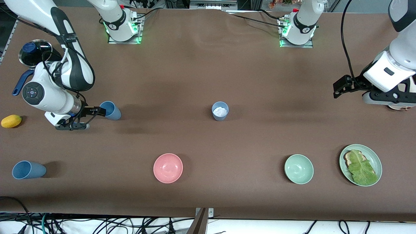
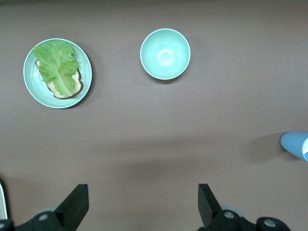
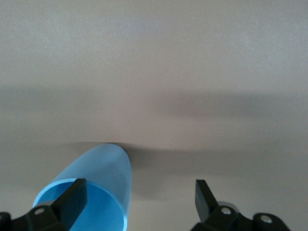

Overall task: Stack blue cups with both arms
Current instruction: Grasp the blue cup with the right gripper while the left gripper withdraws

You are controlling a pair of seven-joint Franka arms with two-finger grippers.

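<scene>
A bright blue cup (image 1: 111,110) stands upright toward the right arm's end of the table, with its mouth facing my right gripper (image 1: 90,118). That gripper is open a little above the table. In the right wrist view (image 3: 139,187) one finger sits inside the cup's mouth (image 3: 96,192) and the other stands clear outside it. A second blue cup (image 1: 28,170) stands upright nearer the front camera. A paler grey-blue cup (image 1: 220,111) stands upright mid-table with something white in it, and it shows at the edge of the left wrist view (image 2: 294,144). My left gripper (image 1: 338,88) (image 2: 142,192) waits, open and empty, above the table.
A pink bowl (image 1: 168,168), a mint-green bowl (image 1: 299,169) (image 2: 165,54) and a green plate (image 1: 373,159) (image 2: 29,89) with bread and lettuce stand near the front edge. A yellow fruit (image 1: 11,121) and a dark round pan (image 1: 34,52) lie by the right arm.
</scene>
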